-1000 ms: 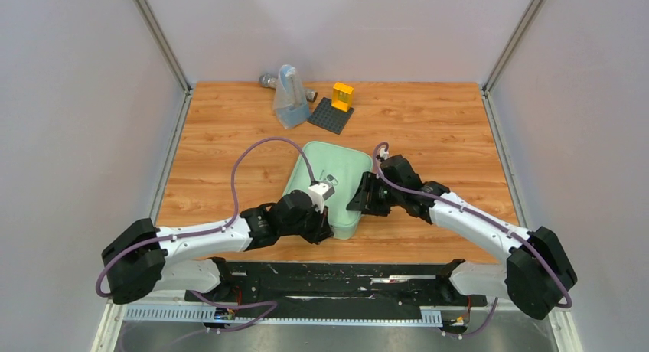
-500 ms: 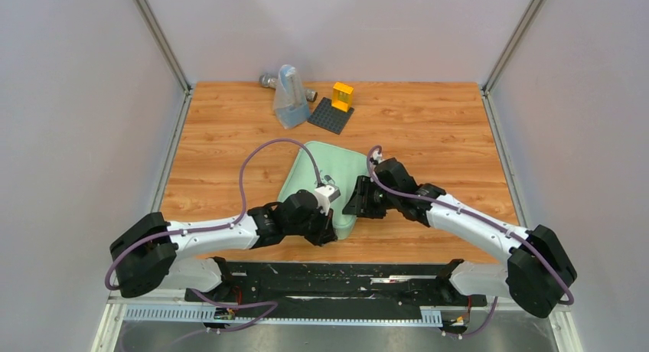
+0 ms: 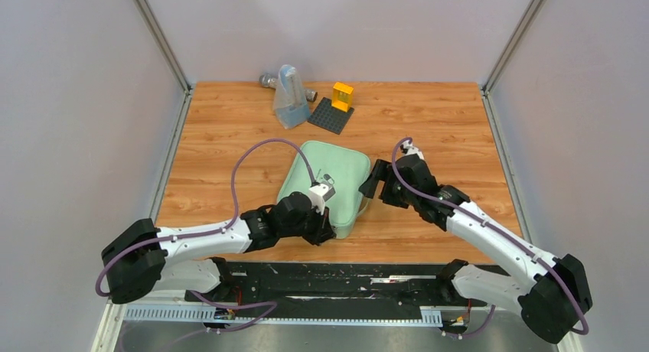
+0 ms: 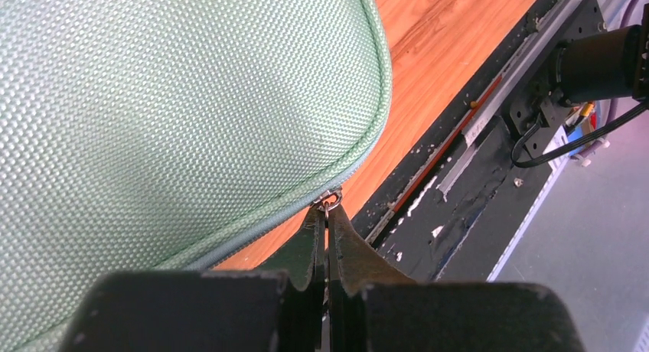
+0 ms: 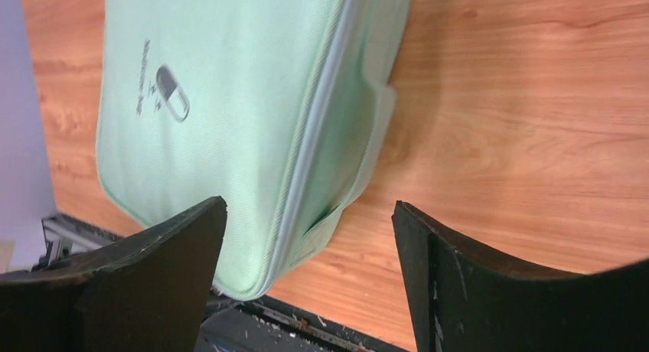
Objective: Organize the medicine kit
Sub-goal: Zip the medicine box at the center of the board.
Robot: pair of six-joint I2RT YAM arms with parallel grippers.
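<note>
Silver zipper pull (image 4: 328, 200) at the near corner stays pinched in my clenched left end effector (image 4: 327, 214). The pale mint-green, rounded-square fabric medicine kit (image 3: 337, 167) lies mid-way across the wooden desk (image 3: 444, 130). My right end effector (image 5: 308, 206) has just released the kit's right edge and backed off with its jaws wide.

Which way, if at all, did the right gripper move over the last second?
Yes. Against the fixed grey baseplate, the right gripper has drawn rightward, off the medicine kit's right edge, jaws open.
</note>
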